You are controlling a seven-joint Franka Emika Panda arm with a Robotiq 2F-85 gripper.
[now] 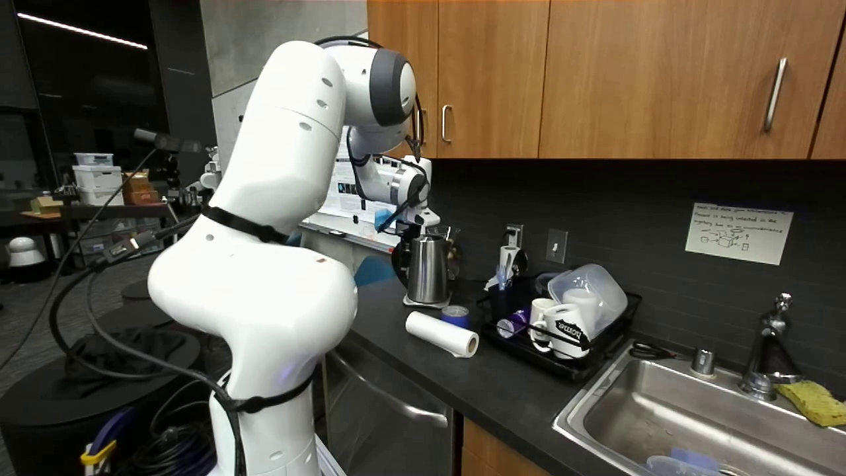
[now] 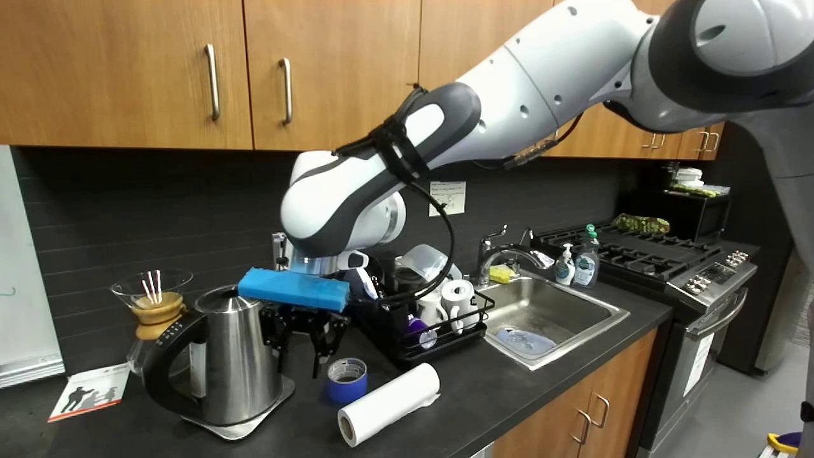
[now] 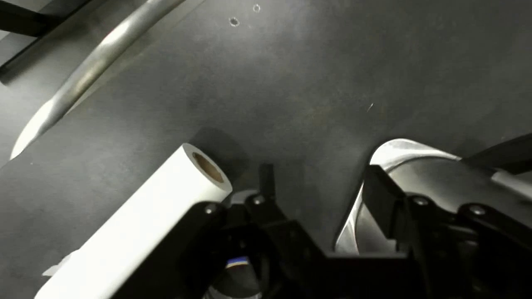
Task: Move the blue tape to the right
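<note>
Dark countertop runs along a dark wall, below wooden cabinets. On it, in an exterior view, the blue tape stands at about 3 o'clock from the kettle, near but apart; the white paper-towel roll lies at 4 o'clock from the tape, just beside it, and the dish rack between 1 and 2 o'clock. The claw holds nothing: its two fingers are spread, and in the wrist view the tape shows only partly, between 7 and 8 o'clock from their gap. Nothing marks the goal place, so I cannot be certain whether the move is done; I judge that grasping, carrying toward 3 o'clock and setting down are all done, and only backing away is left. The tape sits on its flat side, with the hole facing upward. Its axis through the hole is therefore vertical; being round, it points to no hour and shows no clear long side.
</note>
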